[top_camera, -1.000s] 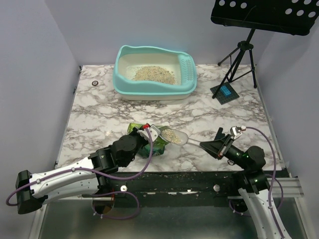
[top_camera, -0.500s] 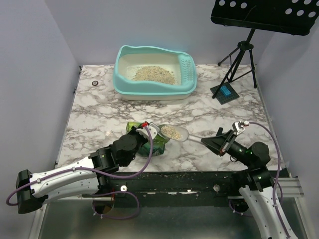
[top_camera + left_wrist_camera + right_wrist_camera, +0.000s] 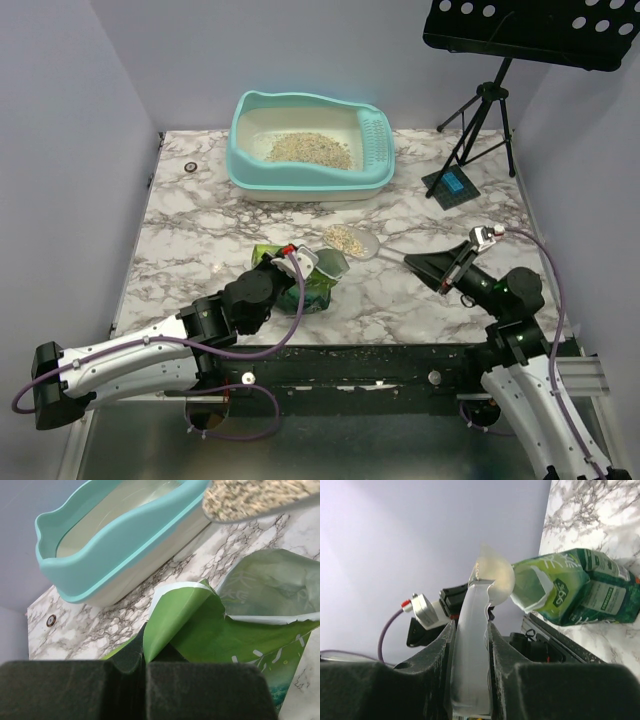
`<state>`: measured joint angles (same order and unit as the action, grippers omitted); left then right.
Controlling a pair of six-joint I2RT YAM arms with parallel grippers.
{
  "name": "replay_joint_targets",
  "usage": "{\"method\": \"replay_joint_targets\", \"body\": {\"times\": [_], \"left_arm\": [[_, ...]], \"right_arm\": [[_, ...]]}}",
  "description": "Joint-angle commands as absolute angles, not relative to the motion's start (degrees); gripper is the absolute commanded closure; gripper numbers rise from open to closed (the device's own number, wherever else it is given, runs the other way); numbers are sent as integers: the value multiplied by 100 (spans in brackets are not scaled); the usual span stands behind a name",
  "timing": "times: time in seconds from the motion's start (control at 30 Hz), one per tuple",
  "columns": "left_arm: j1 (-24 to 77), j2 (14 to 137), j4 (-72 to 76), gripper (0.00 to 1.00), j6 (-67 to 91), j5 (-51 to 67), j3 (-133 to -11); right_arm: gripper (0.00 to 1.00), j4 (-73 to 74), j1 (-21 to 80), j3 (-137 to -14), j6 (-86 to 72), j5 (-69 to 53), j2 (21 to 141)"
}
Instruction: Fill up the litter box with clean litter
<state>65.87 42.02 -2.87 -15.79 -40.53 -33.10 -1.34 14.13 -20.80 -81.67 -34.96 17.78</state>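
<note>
The turquoise litter box (image 3: 300, 176) stands at the back of the table with a patch of tan clean litter (image 3: 308, 148) inside; its wall (image 3: 115, 545) shows in the left wrist view. The green litter pouch (image 3: 316, 286) lies torn open at the front middle. My left gripper (image 3: 290, 262) is shut on the pouch's edge (image 3: 165, 620). My right gripper (image 3: 428, 268) is shut on the handle (image 3: 472, 645) of a clear scoop. The scoop's bowl (image 3: 350, 241) carries litter and hangs just behind the pouch mouth (image 3: 535, 585), seen from below as the scoop bowl (image 3: 255, 497).
A slotted turquoise panel is built into the box's right side. A black music stand tripod (image 3: 478, 115) and a dark square pad (image 3: 452, 185) sit at the back right. A small round ring (image 3: 190, 166) lies back left.
My right gripper has lifted the filled scoop up and back from the pouch mouth, toward the litter box. The left gripper and pouch have stayed put.
</note>
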Motion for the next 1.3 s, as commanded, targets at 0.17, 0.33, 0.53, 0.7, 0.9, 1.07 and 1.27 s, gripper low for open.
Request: {"method": "replay_joint_targets", "body": {"times": [0.17, 0.33, 0.53, 0.7, 0.9, 1.07, 1.27], "left_arm": [[6565, 4131, -360, 100, -1477, -4131, -3410], [6557, 4131, -334, 100, -1459, -4070, -3384], [6530, 4148, -325, 100, -1415, -4034, -3384], [6504, 4140, -316, 100, -1415, -3982, -3366], [6478, 4210, -290, 100, -1424, -4017, -3331], [6460, 4289, -281, 100, -1406, -3999, -3331], [6425, 4386, -290, 100, -1371, -3964, -3331]], "right_arm": [[99, -2458, 1406, -2514, -8595, -2761, 3364], [99, -3934, 1406, -2873, -8684, -2646, 4935], [99, -4474, 1441, -3988, -8262, -2479, 6475], [99, -4649, 1441, -4885, -7972, -2373, 7811], [99, -4098, 1441, -6185, -7411, -2382, 9340], [99, -2763, 1441, -7362, -6251, -2268, 10255], [99, -13, 1476, -9428, -4538, -2294, 11424]]}}
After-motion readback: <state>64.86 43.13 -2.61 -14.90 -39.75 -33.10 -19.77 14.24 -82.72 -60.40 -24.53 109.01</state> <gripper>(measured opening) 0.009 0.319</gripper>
